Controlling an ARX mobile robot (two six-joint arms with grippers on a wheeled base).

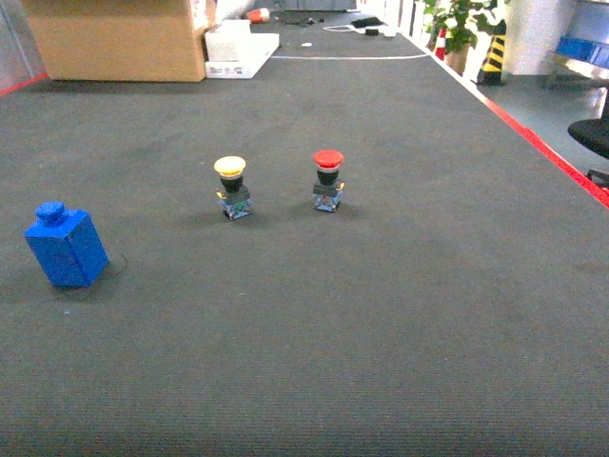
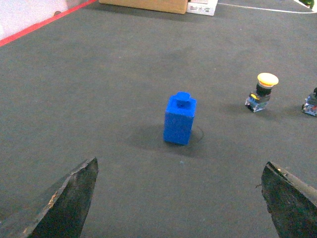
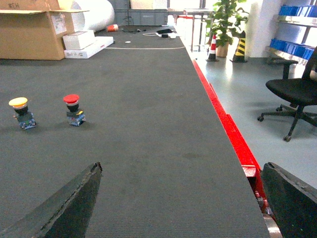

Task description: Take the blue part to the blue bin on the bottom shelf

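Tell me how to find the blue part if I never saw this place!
Look at the big dark grey mat. On its left side, away from the two push buttons, stands the blue part. It is a solid blue block with a knob on top; the buttons are small, capped yellow and red.

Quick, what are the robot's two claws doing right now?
Left gripper: open, empty, blue part ahead of it.
Right gripper: open, empty.

Labels on the cardboard box [image 3: 34, 29] and white boxes [image 3: 81, 40] are too small to read.
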